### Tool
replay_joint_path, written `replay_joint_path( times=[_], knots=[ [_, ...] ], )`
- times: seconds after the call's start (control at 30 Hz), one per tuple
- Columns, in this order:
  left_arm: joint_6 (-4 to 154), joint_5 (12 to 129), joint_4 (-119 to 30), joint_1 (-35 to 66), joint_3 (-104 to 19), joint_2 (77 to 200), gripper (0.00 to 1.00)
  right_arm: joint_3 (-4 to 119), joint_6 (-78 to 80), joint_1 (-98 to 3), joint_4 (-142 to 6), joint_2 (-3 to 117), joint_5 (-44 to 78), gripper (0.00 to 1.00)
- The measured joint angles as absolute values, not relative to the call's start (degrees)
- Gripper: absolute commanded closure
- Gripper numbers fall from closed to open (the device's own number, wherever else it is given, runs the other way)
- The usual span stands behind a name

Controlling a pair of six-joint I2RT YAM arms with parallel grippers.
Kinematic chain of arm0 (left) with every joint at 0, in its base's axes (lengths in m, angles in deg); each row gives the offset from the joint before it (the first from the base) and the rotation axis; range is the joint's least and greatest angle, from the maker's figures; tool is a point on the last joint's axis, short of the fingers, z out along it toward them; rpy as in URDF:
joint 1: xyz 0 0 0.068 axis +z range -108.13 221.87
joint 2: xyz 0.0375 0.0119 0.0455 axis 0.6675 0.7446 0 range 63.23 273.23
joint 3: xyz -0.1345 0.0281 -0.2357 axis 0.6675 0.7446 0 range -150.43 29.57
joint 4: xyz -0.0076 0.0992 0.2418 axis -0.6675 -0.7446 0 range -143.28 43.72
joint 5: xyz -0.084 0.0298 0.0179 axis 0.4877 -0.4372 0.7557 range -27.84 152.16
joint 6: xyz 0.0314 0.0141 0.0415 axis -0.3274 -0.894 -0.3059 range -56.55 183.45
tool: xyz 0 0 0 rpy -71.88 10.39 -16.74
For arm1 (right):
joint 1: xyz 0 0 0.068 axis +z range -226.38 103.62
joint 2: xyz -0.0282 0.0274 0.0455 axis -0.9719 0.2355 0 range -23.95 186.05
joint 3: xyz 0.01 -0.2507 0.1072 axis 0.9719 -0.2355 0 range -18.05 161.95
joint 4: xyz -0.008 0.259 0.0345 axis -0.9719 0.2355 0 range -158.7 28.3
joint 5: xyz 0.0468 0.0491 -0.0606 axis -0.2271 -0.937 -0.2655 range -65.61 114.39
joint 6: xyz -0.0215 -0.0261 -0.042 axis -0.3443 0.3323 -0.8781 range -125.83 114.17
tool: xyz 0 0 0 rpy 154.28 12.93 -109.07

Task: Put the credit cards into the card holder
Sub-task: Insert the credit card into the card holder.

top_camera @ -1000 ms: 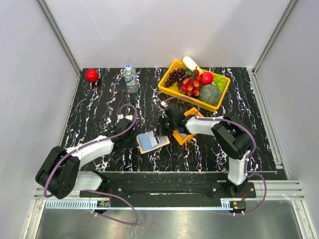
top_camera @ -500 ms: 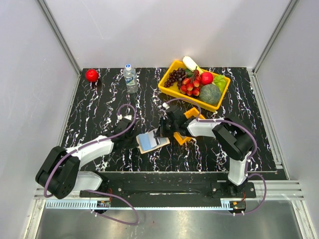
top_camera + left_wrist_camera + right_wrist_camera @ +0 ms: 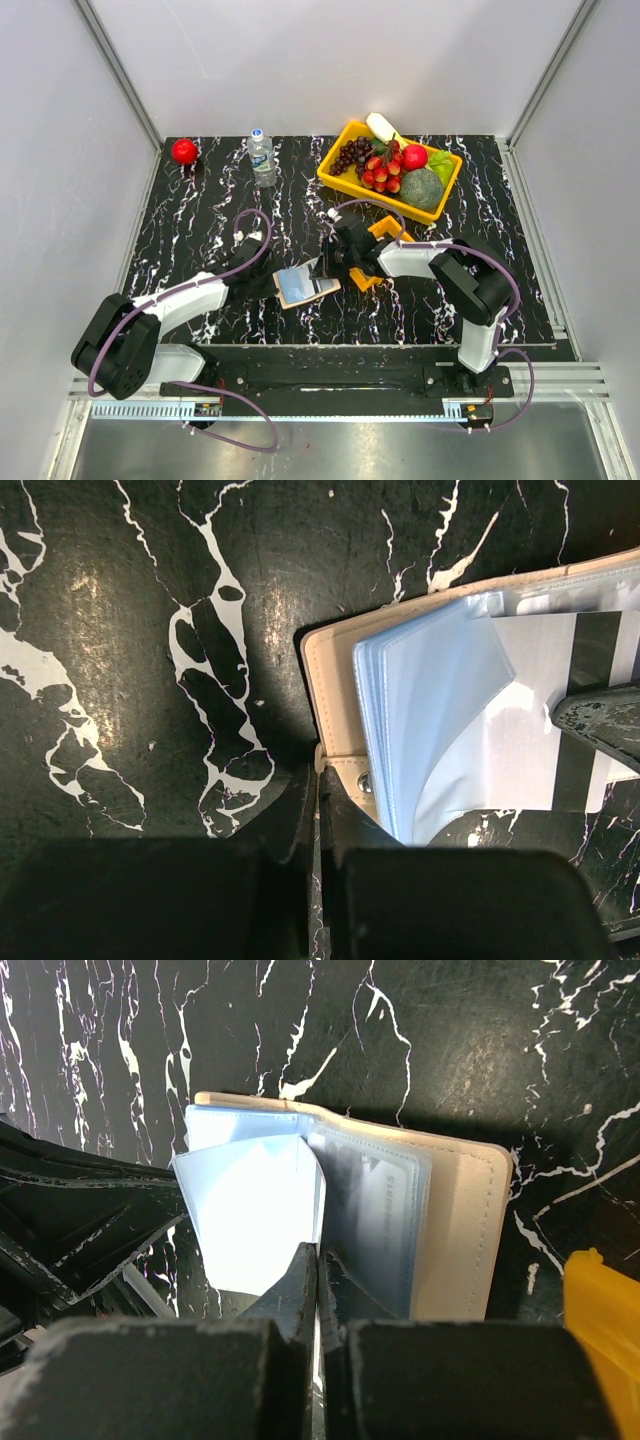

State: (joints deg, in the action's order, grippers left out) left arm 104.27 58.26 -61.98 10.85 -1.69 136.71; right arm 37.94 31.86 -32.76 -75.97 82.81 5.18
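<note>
Table (image 3: 200, 230): black with white veining, both arms reaching in from the near edge.

Yellow tray (image 3: 336, 181): far right of centre, full of fruit, well apart from the work.

Orange tray (image 3: 362, 278): just right of centre, partly hidden under my right arm.

Holder (image 3: 308, 289): lies open near the middle of the table, tan cover down and bluish clear sleeves (image 3: 430, 710) facing up. It is just left of the orange tray and sits between the two pincers.

Left pincer (image 3: 318, 782): clenched, fingers pressed flat together. The tips are at the holder's left edge, by the snap on the spine, touching the tan cover. I cannot tell whether any of the cover is nipped between them.

Right pincer (image 3: 318, 1252): clenched as well. It comes in from the holder's right side with its tips down on the sleeves near the fold. One pale sleeve leaf stands raised and curled beside the tips.

Bottle (image 3: 262, 157): upright, far, left of centre.

Card (image 3: 535, 660): silvery-white with dark stripes, on the open holder and partly under the curled sleeve. One right finger lies across part of it. I cannot tell whether the card is pinched or only pressed, nor whether it sits inside a pocket.

Red ball (image 3: 184, 151): far left corner.
</note>
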Motion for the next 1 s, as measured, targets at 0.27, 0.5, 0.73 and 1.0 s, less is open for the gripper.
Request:
replay_joint_path(
  times=[0.27, 0.5, 0.73, 1.0],
  knots=[
    [104.3, 58.3, -62.1, 11.0, -1.7, 136.7, 1.00, 39.2, 32.1, -32.8, -75.3, 83.4, 2.3, 1.00],
    [104.3, 58.2, -62.2, 11.1, -1.7, 136.7, 1.00, 39.6, 33.4, -32.8, -72.5, 83.1, 2.3, 1.00],
    [104.2, 58.3, -62.2, 11.1, -1.7, 136.7, 1.00, 40.6, 34.2, -32.7, -72.2, 84.2, 1.5, 0.92],
    [104.0, 58.2, -62.4, 11.3, -1.4, 135.9, 1.00, 42.5, 34.2, -32.5, -70.3, 86.2, 0.7, 0.78]
  ],
)
